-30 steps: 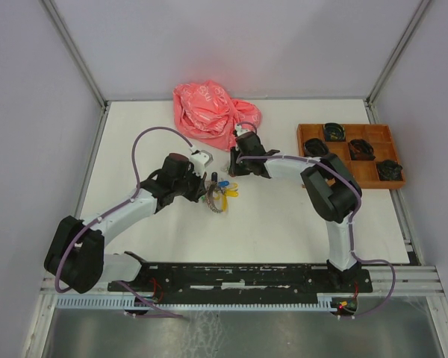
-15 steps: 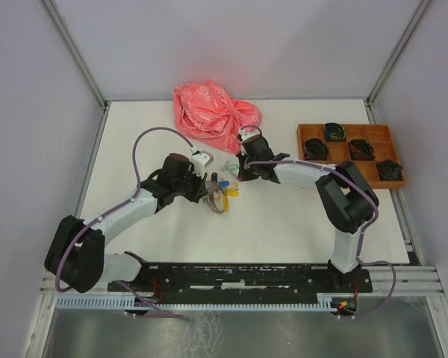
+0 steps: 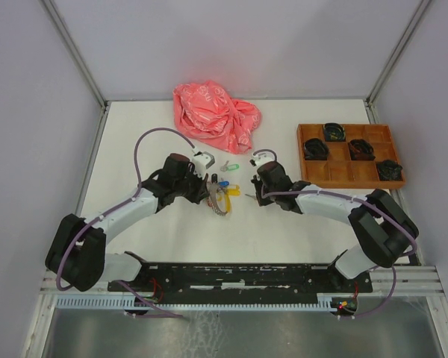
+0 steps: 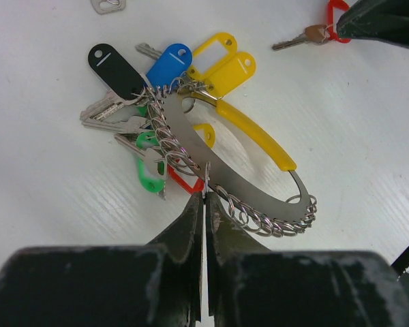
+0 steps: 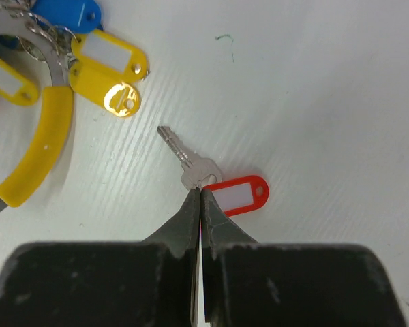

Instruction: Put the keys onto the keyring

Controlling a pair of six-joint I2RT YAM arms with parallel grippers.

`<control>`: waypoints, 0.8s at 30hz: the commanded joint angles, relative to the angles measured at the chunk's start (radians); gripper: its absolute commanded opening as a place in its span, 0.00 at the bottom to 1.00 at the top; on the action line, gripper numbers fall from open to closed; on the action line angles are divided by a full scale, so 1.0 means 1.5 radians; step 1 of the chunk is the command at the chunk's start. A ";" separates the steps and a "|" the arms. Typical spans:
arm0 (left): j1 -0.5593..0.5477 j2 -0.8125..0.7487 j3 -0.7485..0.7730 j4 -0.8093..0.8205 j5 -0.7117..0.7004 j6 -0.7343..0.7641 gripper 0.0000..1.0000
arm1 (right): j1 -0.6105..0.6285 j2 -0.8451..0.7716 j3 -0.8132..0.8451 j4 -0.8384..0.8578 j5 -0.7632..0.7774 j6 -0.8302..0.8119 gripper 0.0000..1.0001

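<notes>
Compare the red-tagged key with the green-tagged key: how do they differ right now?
The red-tagged key lies at the right pincer's closed tips; the green-tagged key lies alone, farther back near the pink bag. Tags differ: red versus green. Both lie on the table, off the keyring.

Pink plastic bag [image 3: 213,113] is lying crumpled at far side of white table [image 3: 157,127], left of centre. Orange tray [image 3: 343,126] w/ compartments is sitting far right. Four black items [image 3: 314,148] are resting in it, each in a separate compartment, too small to ID. Bunch of keys [image 4: 112,112] is lying mid-table, tags fanning out: black tag [image 4: 116,68], blue tag [image 4: 169,65], two yellow tags [image 4: 225,65] overlapping. Small grey tab [image 4: 108,5] is poking in at top edge of left wrist view. Green pen mark [image 5: 223,37] is showing on table.
</notes>
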 commanded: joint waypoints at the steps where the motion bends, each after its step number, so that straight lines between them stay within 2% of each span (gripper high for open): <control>1: -0.001 0.004 0.022 0.037 0.022 -0.006 0.03 | 0.025 -0.019 -0.037 0.080 0.066 0.004 0.02; 5: -0.001 0.004 0.021 0.036 0.022 -0.007 0.03 | 0.030 -0.010 -0.031 0.042 0.055 0.023 0.06; 9: -0.001 0.004 0.020 0.036 0.021 -0.008 0.03 | 0.031 0.001 0.001 -0.042 0.018 0.031 0.11; 18: -0.001 0.005 0.021 0.034 0.021 -0.007 0.03 | 0.026 0.051 0.171 -0.296 -0.046 0.014 0.37; 24: -0.001 0.007 0.023 0.033 0.022 -0.006 0.03 | -0.008 0.108 0.289 -0.466 -0.071 -0.021 0.42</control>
